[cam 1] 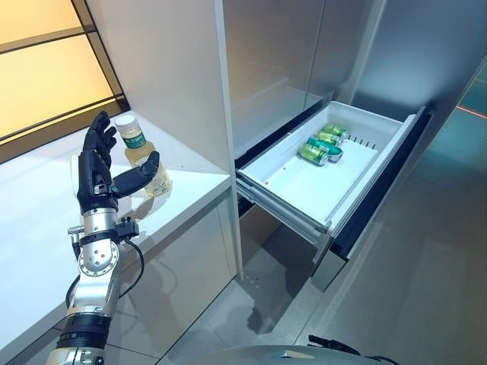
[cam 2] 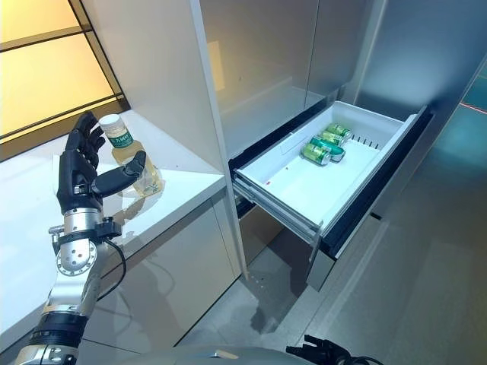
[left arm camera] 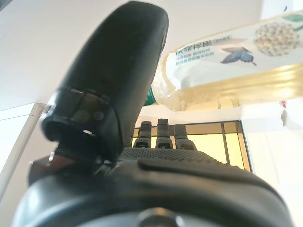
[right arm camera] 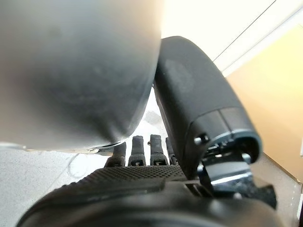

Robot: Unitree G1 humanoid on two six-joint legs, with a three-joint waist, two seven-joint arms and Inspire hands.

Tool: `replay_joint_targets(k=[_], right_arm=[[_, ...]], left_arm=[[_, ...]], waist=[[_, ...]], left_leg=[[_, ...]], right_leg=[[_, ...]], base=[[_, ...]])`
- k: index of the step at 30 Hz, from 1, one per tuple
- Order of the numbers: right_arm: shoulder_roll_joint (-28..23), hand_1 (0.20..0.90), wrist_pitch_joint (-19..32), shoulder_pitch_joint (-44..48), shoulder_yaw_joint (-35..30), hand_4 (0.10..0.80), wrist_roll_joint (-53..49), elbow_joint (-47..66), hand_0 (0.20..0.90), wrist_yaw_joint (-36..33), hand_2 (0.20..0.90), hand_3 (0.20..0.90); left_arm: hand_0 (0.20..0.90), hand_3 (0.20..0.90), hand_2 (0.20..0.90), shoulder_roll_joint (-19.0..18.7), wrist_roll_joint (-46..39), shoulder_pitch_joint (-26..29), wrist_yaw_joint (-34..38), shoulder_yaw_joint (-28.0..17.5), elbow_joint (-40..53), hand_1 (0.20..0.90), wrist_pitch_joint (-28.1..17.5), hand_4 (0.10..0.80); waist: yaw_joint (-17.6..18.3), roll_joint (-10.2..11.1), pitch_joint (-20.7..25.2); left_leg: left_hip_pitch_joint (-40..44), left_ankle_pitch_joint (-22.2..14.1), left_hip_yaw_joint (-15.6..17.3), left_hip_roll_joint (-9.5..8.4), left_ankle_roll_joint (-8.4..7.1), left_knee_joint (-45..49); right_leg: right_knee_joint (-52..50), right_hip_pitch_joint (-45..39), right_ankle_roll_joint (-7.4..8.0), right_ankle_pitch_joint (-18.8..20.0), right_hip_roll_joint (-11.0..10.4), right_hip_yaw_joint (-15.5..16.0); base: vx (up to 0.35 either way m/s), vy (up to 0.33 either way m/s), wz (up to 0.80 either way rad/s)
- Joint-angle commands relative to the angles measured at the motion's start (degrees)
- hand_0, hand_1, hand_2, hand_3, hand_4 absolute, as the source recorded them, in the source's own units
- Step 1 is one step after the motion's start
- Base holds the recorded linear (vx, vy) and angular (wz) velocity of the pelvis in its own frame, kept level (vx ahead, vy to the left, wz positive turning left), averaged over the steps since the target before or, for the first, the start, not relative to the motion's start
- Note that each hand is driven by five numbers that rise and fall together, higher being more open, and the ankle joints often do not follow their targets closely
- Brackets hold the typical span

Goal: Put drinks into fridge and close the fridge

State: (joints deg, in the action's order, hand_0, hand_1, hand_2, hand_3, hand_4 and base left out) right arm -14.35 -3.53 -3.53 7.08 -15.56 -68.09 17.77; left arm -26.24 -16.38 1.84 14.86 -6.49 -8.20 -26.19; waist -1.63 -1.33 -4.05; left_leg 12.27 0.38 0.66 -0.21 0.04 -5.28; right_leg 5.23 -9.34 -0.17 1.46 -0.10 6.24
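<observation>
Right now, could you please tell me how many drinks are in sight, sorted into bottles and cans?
Bottles: 1, the bottle on the white counter, by the left hand.
Cans: 4, the green cans lying in the open fridge drawer.
Total: 5 drinks.

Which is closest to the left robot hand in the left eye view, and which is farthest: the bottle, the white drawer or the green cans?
1. The bottle: on the white counter, right between the thumb and fingers of the left robot hand.
2. The white drawer: pulled open, off to the robot's right of the counter.
3. The green cans: lying at the far back of the drawer, farthest away.
</observation>
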Motion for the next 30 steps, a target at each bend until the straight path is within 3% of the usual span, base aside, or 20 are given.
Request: replay_joint_targets(k=[1, 28, 29, 30], right_arm=[[0.1, 0.9, 0.1, 0.8, 0.9, 0.8, 1.3, 0.0, 0.9, 1.6, 0.9, 0.9], [0.0, 0.9, 0.1, 0.2, 1.9, 0.8, 1.3, 0.4, 0.9, 1.6, 0.9, 0.9], [-0.1, 0.9, 0.1, 0.2, 1.9, 0.8, 1.3, 0.3, 0.9, 1.7, 0.9, 0.9], [-0.1, 0.9, 0.1, 0.2, 1.9, 0.8, 1.3, 0.3, 0.9, 1.7, 0.9, 0.9]], left_arm=[[0.9, 0.9, 0.9, -4.4, -0.9, 9.1, 1.2, -0.8, -1.3, 0.9, -3.1, 0.8], [0.9, 0.9, 0.9, -7.4, -1.9, 15.2, 1.0, 1.2, -6.5, 0.9, 3.3, 0.8], [0.808, 0.793, 0.808, -7.6, -2.3, 15.4, 0.6, 1.2, -6.6, 0.808, 3.6, 0.693], [0.596, 0.546, 0.596, -7.8, -2.7, 15.6, 0.1, 1.3, -7.0, 0.596, 3.7, 0.446]], waist=[[1.8, -0.2, 0.6], [3.7, -0.3, 0.9], [3.7, -0.3, 0.9], [3.7, -0.3, 0.9]], left_leg=[[-1.6, -4.1, 0.0, -1.93, 1.11, 0.7], [-1.1, -4.5, 1.1, -1.96, 1.41, 0.9], [-1.1, -4.5, 1.1, -1.98, 1.4, 0.9], [-1.1, -4.5, 1.1, -1.99, 1.4, 0.9]], right_leg=[[-7.7, 0.6, 2.33, -8.4, 0.4, 1.6], [-8.3, 0.9, 2.62, -8.7, 0.6, 0.0], [-8.3, 0.8, 2.65, -8.7, 0.6, 0.0], [-8.3, 0.8, 2.68, -8.6, 0.6, 0.0]], base=[[0.014, 0.003, -0.04], [0.002, 0.001, -0.01], [0.0, 0.0, 0.0], [0.0, 0.0, 0.0]])
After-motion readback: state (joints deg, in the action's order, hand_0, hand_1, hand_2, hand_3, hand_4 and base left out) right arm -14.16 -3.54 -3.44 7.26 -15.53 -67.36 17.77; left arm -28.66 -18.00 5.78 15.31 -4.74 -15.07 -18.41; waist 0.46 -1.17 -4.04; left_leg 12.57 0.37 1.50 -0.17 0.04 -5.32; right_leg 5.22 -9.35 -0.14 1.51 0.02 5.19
